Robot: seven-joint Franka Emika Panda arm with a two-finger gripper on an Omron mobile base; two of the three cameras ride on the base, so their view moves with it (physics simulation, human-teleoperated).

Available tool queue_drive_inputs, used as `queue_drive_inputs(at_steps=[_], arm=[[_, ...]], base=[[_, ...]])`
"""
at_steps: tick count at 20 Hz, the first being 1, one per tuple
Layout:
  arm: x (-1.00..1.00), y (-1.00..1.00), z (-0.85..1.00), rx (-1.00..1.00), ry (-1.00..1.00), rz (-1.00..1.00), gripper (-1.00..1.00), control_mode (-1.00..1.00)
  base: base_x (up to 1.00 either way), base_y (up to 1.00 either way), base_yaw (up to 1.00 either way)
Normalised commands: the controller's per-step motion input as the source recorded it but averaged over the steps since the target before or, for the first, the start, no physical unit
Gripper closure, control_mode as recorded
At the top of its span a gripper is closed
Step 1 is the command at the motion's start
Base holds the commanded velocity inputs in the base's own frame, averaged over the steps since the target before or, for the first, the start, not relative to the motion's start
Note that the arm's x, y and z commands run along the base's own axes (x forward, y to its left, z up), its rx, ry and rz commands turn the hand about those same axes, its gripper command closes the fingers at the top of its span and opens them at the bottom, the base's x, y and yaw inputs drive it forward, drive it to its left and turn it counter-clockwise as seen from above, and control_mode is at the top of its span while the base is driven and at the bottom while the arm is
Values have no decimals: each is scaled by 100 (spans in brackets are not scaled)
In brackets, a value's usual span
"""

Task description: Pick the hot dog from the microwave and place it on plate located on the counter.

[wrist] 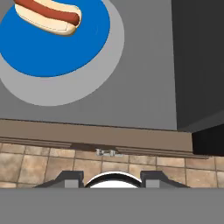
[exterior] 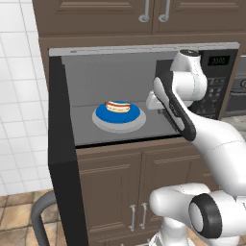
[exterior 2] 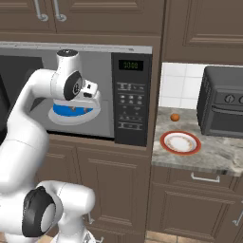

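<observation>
The hot dog (exterior: pixel 117 106) lies on a bright blue round dish (exterior: pixel 118 115) in the grey cavity of the microwave (exterior: pixel 215 91), whose black door (exterior: pixel 61 158) stands swung open to the left. In the hand view the hot dog (wrist: pixel 49 15) sits at the top left, well beyond the fingertips (wrist: pixel 70 177). My gripper (wrist: pixel 113 178) is open and empty, hovering above the cavity's front right, right of the dish. The hand (exterior: pixel 154 101) is inside the microwave opening. The plate (exterior 2: pixel 180 142), white with a red-orange rim, rests empty on the counter (exterior 2: pixel 223 154) right of the microwave (exterior 2: pixel 131 99).
A small orange ball (exterior 2: pixel 175 117) lies behind the plate. A dark toaster oven (exterior 2: pixel 222 102) stands at the counter's back right. Brown cabinets run above and below the microwave. The cavity's right wall (wrist: pixel 197 61) is close beside my hand.
</observation>
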Motion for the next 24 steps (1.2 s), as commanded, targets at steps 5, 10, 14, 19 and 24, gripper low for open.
queue_drive_inputs(at_steps=[5, 10, 14, 19, 24], arm=[[-31, 1, 0, 0, -3, 0, -100, -100], [-40, 42, 0, -1, -28, 5, -100, -100], [-1, 52, 0, 0, -41, 13, -100, -100], [67, 27, 1, 3, -13, 12, -100, -100], [50, 3, 6, 1, 3, 9, -100, -100]], base=[[0, 0, 0], [0, 0, 0], [0, 0, 0], [0, 0, 0], [0, 0, 0]])
